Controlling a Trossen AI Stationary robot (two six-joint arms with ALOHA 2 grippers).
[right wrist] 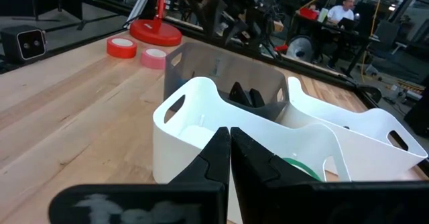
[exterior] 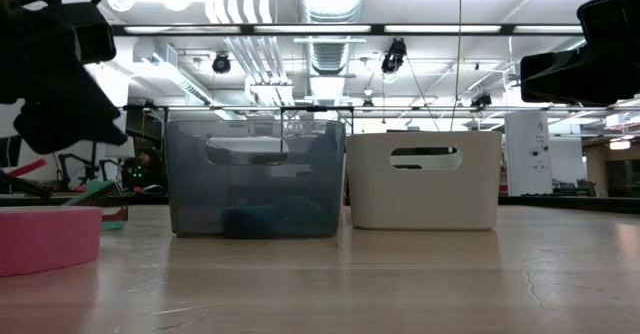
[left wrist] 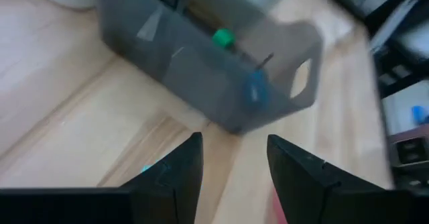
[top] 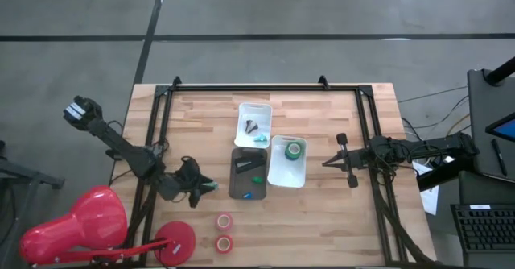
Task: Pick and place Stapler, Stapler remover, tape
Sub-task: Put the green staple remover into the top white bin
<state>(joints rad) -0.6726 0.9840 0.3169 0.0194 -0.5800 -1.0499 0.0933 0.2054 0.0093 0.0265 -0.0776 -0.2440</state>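
Two red tape rolls [top: 224, 220] [top: 224, 242] lie flat on the table near its near edge. One of them shows close up in the low view [exterior: 45, 236]. A green tape roll [top: 294, 149] lies in the right white tray [top: 278, 172]. The grey bin [top: 249, 172] holds a black stapler [top: 245, 164], a small blue piece [top: 248, 194] and a small green thing [top: 257, 178]. The far white tray [top: 253, 109] holds a dark stapler remover [top: 253, 126]. My left gripper [top: 208, 186] [left wrist: 234, 163] is open and empty, just left of the grey bin [left wrist: 201, 70]. My right gripper [top: 328, 163] [right wrist: 230, 150] is shut and empty, right of the white tray [right wrist: 201, 117].
A red lamp with a round base [top: 175, 241] stands at the table's near left corner. A black frame [top: 265, 86] runs along the far and side edges. Bare wood lies to the right of the trays and between the bin and the near edge.
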